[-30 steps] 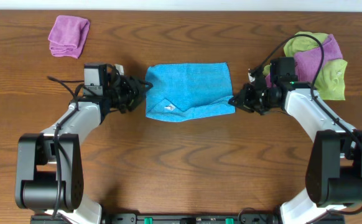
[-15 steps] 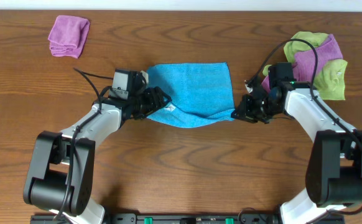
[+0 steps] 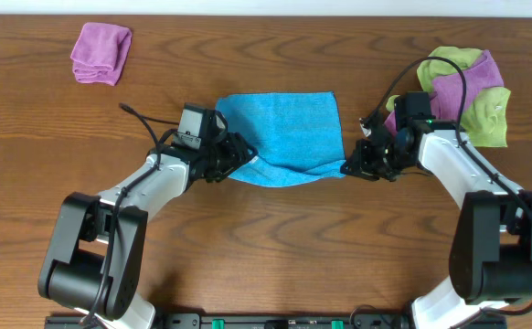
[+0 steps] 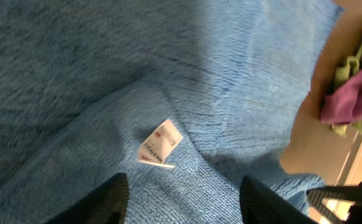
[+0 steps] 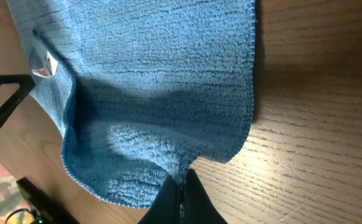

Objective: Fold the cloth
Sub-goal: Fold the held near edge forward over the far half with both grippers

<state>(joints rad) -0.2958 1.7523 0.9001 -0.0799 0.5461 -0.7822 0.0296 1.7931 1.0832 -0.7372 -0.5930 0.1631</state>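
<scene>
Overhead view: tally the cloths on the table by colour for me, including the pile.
blue cloth: 1
purple cloth: 2, a folded one at the far left and another in the pile
green cloth: at least 1; the pile hides whether there are more
Total: at least 4

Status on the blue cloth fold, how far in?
Done: little; the blue terry cloth lies mostly flat, only a near-left flap with the white tag turned over. In hand: the right gripper pinches the near-right corner; the left gripper sits open over the near-left corner. Left: the main fold, near edge over to far edge.
</scene>
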